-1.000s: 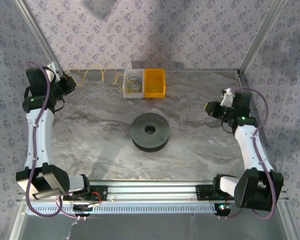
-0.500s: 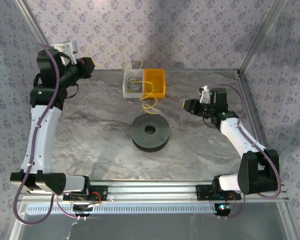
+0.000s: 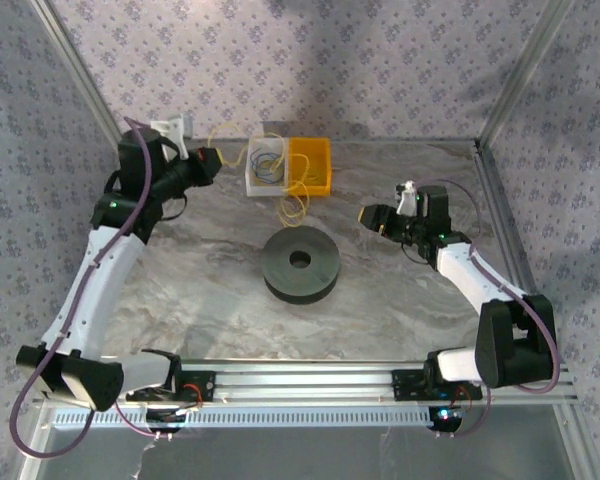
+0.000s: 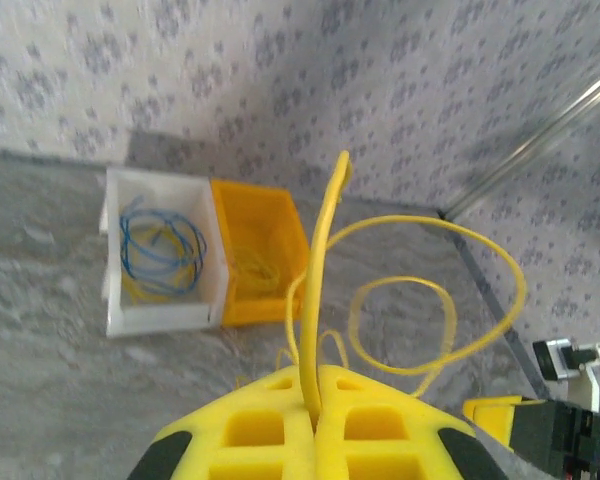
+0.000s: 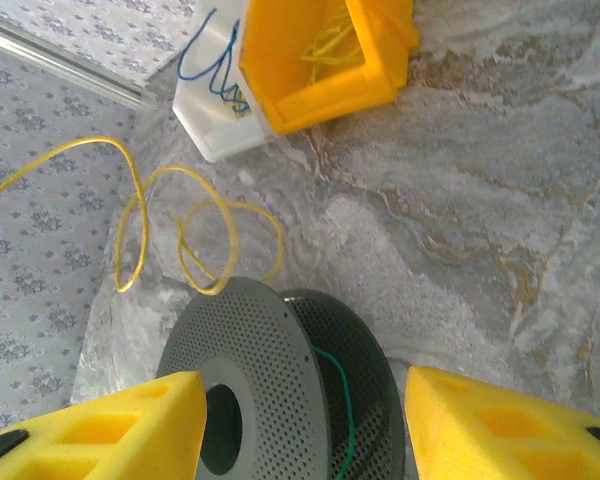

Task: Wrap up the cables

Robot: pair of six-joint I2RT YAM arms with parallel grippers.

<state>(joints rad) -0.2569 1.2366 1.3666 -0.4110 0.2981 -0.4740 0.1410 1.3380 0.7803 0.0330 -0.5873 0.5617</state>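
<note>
My left claw (image 4: 315,405) pinches the thin yellow wire (image 4: 327,230), its loops hanging free, while my right claw (image 5: 300,425) hangs open to the right of the black spool (image 5: 280,360) on the tabletop (image 3: 180,270).

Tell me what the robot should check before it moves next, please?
1. Left fingers shut on the yellow wire: ok.
2. Right fingers open: ok.
3. Black spool lying flat ahead of the right fingers: ok.
4. Yellow wire wound on the black spool: not ok, it loops beside it.
5. Yellow wire's other end free of the yellow bin: cannot tell.
</note>
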